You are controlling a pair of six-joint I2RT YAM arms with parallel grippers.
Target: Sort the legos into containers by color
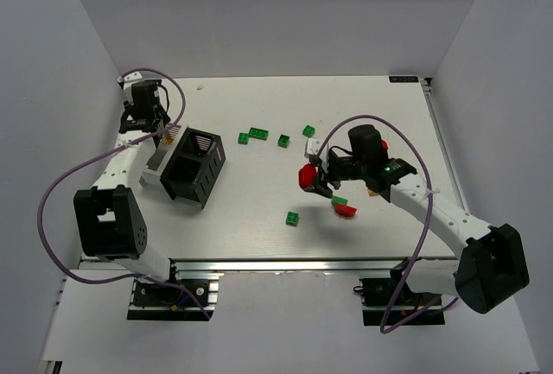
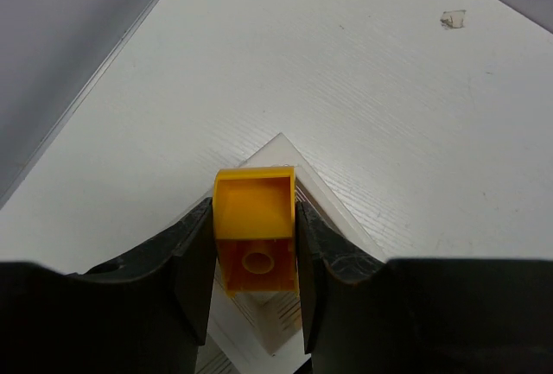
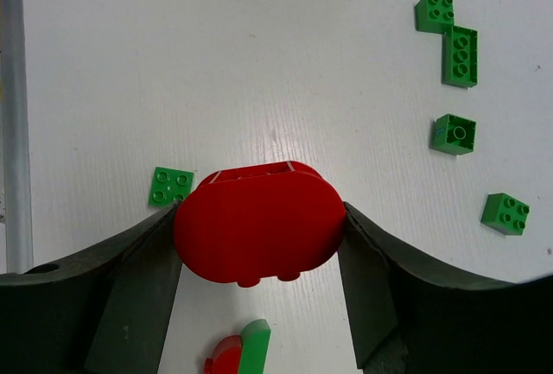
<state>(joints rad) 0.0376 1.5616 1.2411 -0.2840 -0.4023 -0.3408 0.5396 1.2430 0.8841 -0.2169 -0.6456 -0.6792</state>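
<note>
Over the white container (image 2: 281, 151) just left of the black container (image 1: 188, 182), the left gripper (image 2: 255, 249) has its jaws narrowed tight on a yellow-orange brick (image 2: 252, 206), right above the bin's corner, so a drop looks close. Well right of the black container, the right gripper (image 1: 318, 180) pinches a rounded red brick (image 3: 259, 227). Plenty left, I'd say: several green bricks (image 1: 258, 133) lie loose to the right of the black container, plus a red-and-green pair (image 1: 344, 208) farther right. What's already inside the bins, I can't tell. Between red brick and black container the way looks open; one green brick (image 1: 293, 218) sits off to the near side, and a purple cable (image 1: 52, 201) loops left of the black container.
</note>
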